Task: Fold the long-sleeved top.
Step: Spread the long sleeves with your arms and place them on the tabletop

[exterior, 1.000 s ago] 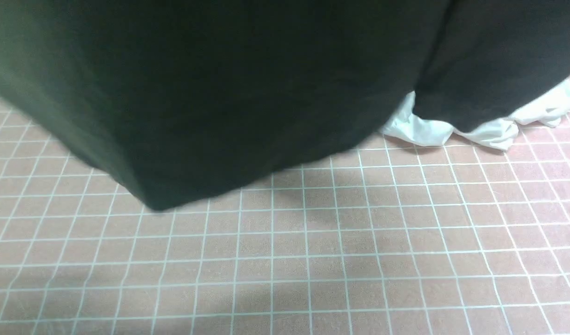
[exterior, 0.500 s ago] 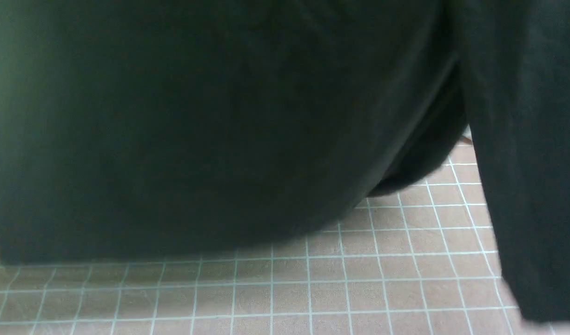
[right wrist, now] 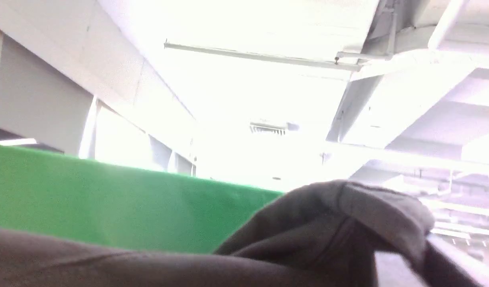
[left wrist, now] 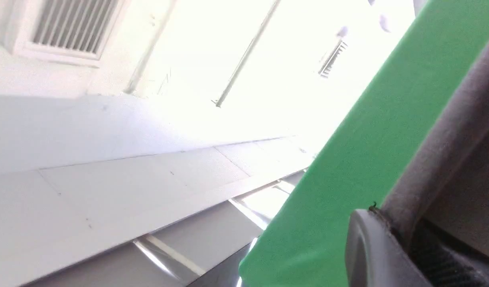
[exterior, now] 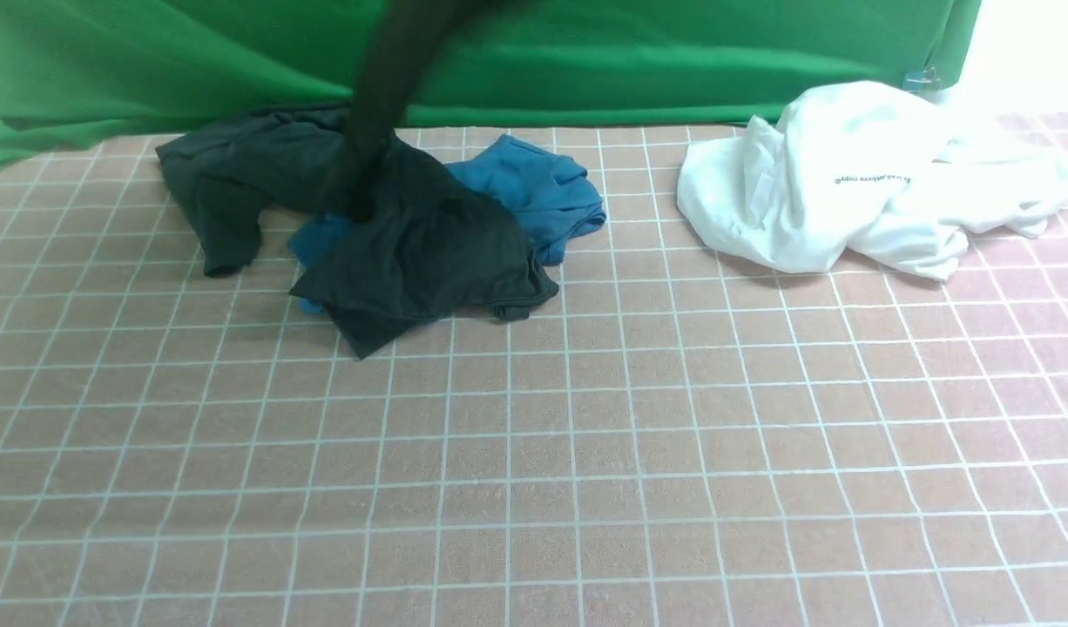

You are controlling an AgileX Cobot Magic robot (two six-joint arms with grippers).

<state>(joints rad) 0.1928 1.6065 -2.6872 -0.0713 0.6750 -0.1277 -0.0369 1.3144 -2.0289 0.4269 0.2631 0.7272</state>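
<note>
Alt: two-arm robot partway through a fold, told by me. My L claw (left wrist: 388, 235) is clenched on a band of the long-sleeved top (left wrist: 448, 139), brownish-black knit running out from btwn the jaws. My R claw is partly covered by a bunched, stitched edge of the same top in its wrist view, with parts of the jaws showing at lower right. It is clenched too, and I judge it grips that cloth. Both wrist cams look up at a bright ceiling (right wrist: 268, 79). Neither claw shows in the front view, so most of the top hangs above that frame.

Nearest me, the counter (exterior: 586, 505), pink w/ a white grid, lies bare. Farther out, left of centre, a dark shirt (exterior: 429, 252) sits crumpled over a blue garment (exterior: 534, 187). One sleeve (exterior: 386, 87) of the top drops from the upper edge of frame, and its end touches that heap. Far right is a rumpled white tee (exterior: 848, 192), well apart. Behind everything is a green backdrop (exterior: 673, 61).

Step, as I read it: lift and spread, w/ no fold made yet. The next move calls for bringing the top toward me and lowering it flat on the bare near counter, claws apart so the body opens out. The trailing sleeve could drag the dark shirt along, so it needs to clear the heap first.
</note>
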